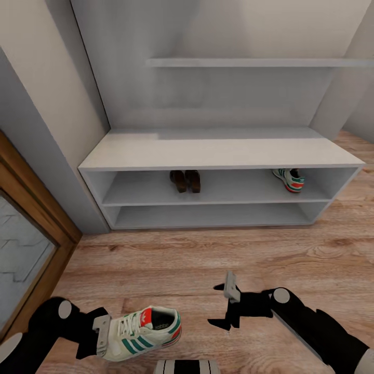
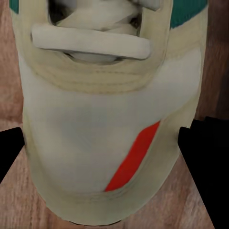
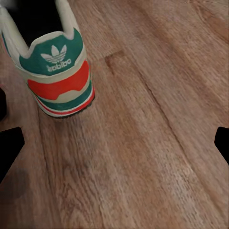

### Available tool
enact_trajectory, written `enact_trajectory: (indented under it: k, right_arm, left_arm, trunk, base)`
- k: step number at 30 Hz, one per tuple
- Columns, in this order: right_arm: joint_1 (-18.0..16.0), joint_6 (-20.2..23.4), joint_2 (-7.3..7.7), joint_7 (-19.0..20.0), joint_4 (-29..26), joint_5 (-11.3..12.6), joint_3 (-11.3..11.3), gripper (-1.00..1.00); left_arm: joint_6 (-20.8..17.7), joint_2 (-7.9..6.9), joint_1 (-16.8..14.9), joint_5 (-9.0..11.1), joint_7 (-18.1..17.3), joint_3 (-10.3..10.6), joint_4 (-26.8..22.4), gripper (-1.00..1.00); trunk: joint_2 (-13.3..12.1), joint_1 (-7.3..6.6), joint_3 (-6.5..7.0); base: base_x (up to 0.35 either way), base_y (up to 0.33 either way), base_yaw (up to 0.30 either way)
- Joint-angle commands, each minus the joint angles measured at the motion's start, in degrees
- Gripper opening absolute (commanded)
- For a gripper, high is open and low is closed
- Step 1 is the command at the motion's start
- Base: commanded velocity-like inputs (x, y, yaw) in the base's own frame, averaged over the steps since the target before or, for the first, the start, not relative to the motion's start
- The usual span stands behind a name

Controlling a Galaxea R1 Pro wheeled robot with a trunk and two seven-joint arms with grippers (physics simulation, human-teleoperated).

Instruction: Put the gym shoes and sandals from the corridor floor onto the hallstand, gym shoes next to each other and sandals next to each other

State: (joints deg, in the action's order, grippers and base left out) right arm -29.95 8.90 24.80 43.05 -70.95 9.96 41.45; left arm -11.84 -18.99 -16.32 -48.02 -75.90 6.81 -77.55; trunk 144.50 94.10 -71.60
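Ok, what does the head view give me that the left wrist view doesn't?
Head view alone: the rack, both sandals and one shoe on its upper shelf, and the right gripper empty. Left wrist alone: a close look at the toe sitting between the fingers. Both: the second shoe at the left gripper over the floor.

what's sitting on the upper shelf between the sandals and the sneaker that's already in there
Nothing: in the head view, bare shelf runs from the sandals to the gym shoe.
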Motion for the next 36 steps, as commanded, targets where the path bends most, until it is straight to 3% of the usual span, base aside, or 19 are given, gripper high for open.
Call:
enact_trajectory:
  k: [1, 15, 25, 36]
  right_arm:
    - [-0.4, -0.1, -0.02, 1.1, 0.0, 0.0, 0.0, 1.00]
    - [-1.3, -2.9, -0.14, 6.3, -0.6, 0.0, 0.3, 1.00]
    - [-1.4, -4.9, -0.11, 13.1, -0.6, 0.1, -0.1, 1.00]
    - [-1.4, -6.3, -0.10, 15.3, -0.3, 0.1, -0.1, 1.00]
  left_arm:
    - [0.0, 0.07, 0.0, 0.0, -0.6, 0.0, -0.7, -1.00]
    - [0.9, 0.22, 0.0, -0.1, -2.8, 0.3, -3.1, -1.00]
    - [3.3, -0.10, 0.0, -0.1, -3.1, 0.0, -3.4, -1.00]
    - [4.3, 0.14, 0.0, -0.1, -3.2, 0.2, -3.3, -1.00]
  trunk:
    - [0.0, 0.00, 0.00]
    - [0.0, 0.00, 0.00]
    - [0.0, 0.00, 0.00]
    - [0.0, 0.00, 0.00]
  base:
    - [0.000, 0.000, 0.000]
    - [0.000, 0.000, 0.000]
    - [0.000, 0.000, 0.000]
    - [0.000, 0.000, 0.000]
